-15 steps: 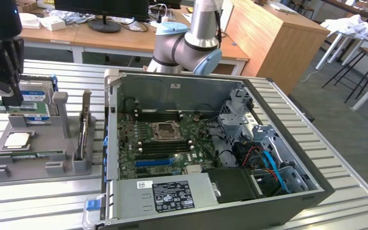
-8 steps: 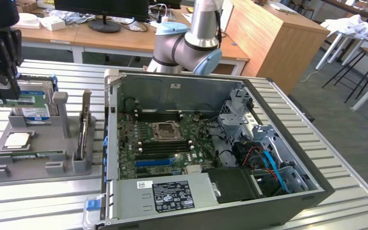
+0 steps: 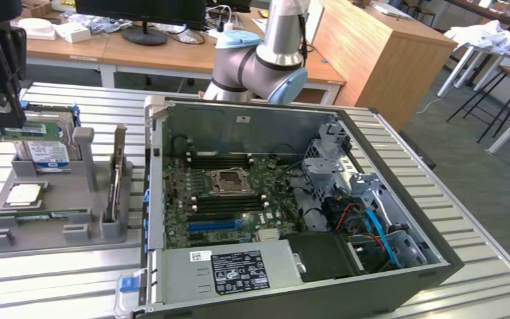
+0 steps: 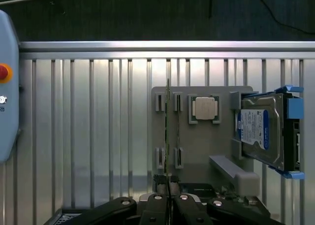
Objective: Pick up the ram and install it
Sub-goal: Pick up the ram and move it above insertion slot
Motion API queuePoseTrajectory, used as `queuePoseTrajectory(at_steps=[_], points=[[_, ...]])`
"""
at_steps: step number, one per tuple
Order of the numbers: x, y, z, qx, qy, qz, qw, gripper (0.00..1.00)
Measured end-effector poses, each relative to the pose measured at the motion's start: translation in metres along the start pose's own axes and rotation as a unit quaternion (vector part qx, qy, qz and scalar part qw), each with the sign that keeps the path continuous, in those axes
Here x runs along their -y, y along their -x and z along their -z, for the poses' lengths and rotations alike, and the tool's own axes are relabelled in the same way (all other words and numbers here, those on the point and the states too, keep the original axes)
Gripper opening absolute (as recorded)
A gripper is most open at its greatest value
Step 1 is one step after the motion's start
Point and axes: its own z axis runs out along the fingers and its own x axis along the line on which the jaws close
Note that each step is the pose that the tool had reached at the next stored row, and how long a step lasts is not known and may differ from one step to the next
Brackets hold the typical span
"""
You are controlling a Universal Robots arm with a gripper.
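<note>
The tool [image 3: 8,114] hangs over the near end of the grey tray [image 3: 51,199], at the exterior view's left, and is clenched on the ram [image 3: 42,127]. The ram is a thin green stick held level, high above the tray's ram slots. In the wrist view the tool [image 4: 168,198] has its fingers pressed together around the middle of the ram [image 4: 168,136], which shows edge-on as a narrow line running over the tray [image 4: 197,151]. It is lifted clear of the tray's slots.

The hard drive [image 4: 261,131] stands in its holder at one side of the tray, and the square silver processor [image 4: 205,108] lies between it and the ram. The open computer case [image 3: 281,199] sits on the slatted metal bench [image 3: 494,266] beside the tray, with its green board [image 3: 228,199] exposed.
</note>
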Motion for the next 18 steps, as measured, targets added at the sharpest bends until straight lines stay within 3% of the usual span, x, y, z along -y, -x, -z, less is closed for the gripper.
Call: queuePoseTrajectory(at_steps=[9, 18], points=[[0.0007, 0.0, 0.0006, -0.0001, 0.0002, 0.0, 1.0, 0.12], [0.0199, 0.0, 0.0007, 0.0, 0.0, 0.0, 1.0, 0.12]])
